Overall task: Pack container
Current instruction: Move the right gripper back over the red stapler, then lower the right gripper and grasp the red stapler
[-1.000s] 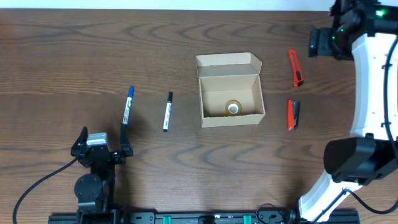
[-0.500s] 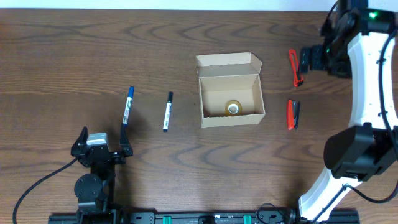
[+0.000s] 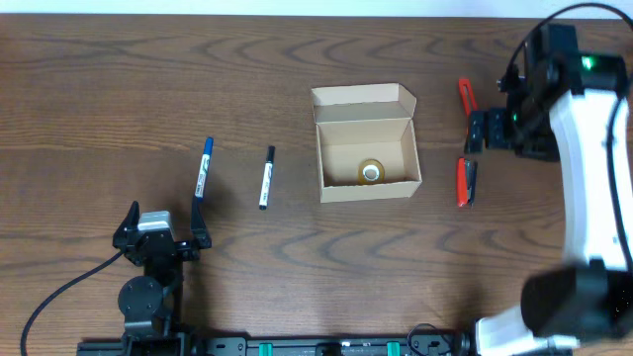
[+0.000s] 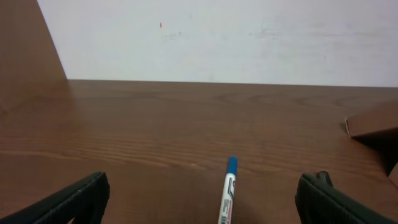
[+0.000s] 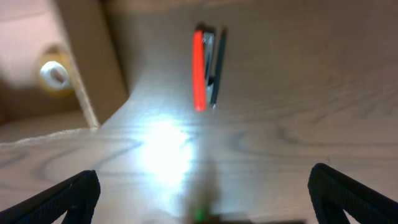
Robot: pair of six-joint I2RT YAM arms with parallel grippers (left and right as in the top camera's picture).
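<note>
The container (image 3: 366, 143) is a tan cardboard box standing open at the table's middle, its lid flap folded back. A small roll of tape (image 3: 371, 173) lies inside it. My right gripper (image 3: 477, 130) hovers open just right of the box, between a red cutter (image 3: 464, 92) and a red-and-black tool (image 3: 465, 182). In the right wrist view that tool (image 5: 205, 68) lies ahead of the open gripper (image 5: 205, 196), with the box wall (image 5: 93, 74) and tape roll (image 5: 55, 73) at left. My left gripper (image 3: 163, 233) rests open at the near left, a blue marker (image 4: 229, 193) just beyond its spread fingers (image 4: 74, 199).
A blue marker (image 3: 203, 168) and a black marker (image 3: 265, 178) lie side by side left of the box. The right arm's white links (image 3: 593, 178) span the table's right side. A white wall (image 4: 217, 37) rises behind the table's far edge.
The right arm has swung from the far right corner towards the near left, bringing its gripper near the red cutter beside the box. The left arm has not moved.
</note>
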